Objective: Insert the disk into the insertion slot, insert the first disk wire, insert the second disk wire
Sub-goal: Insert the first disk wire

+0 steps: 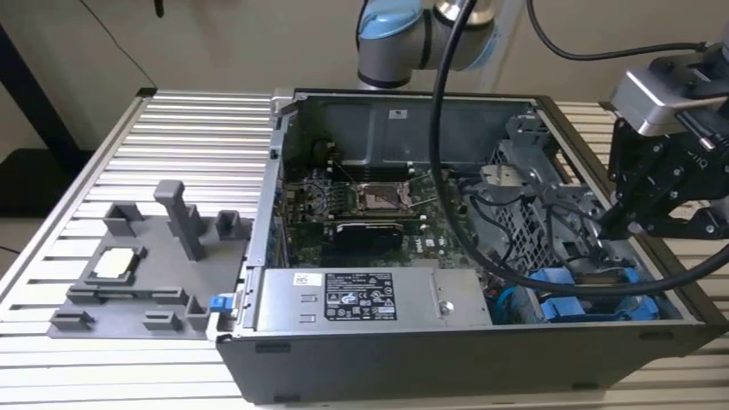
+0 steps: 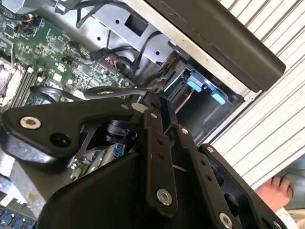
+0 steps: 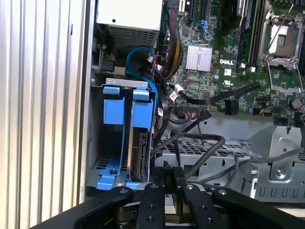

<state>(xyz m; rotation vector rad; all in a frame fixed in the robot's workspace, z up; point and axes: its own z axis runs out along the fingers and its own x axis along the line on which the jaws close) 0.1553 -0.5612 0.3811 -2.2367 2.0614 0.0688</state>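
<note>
My tool (image 3: 170, 175) looks narrow, hanging near the disk (image 3: 138, 152) in the insertion slot (image 3: 106, 164). It looks stiff, weighty and fragile, so I'd grip its blue carrier (image 3: 141, 114).

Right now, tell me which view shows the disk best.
The first wrist view: the disk stands edge-on in its blue carrier inside the slot. In the exterior view cables half hide the carrier; the second wrist view catches two blue tabs.

Exterior view overlooks case (image 1: 456, 367); both wrist views close on insertion slot (image 3: 110, 164).
</note>
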